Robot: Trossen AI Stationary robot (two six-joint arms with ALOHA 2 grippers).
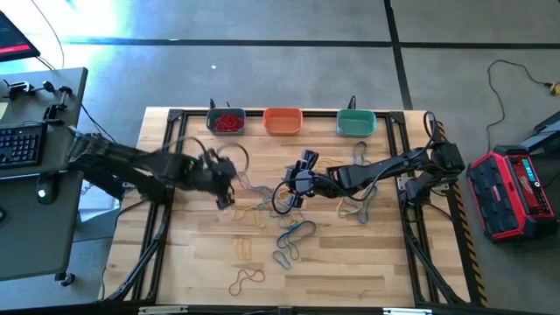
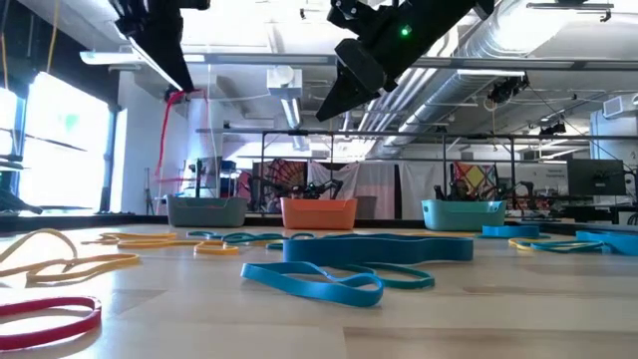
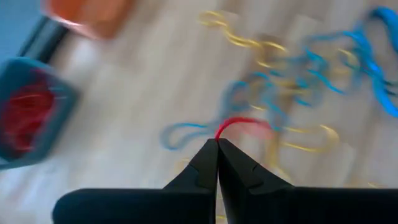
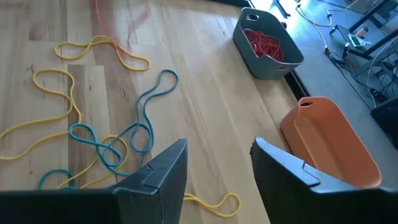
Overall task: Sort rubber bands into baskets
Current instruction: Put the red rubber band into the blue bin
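Hanging above the table, left gripper [image 3: 217, 144] pinches red band [image 3: 239, 124].
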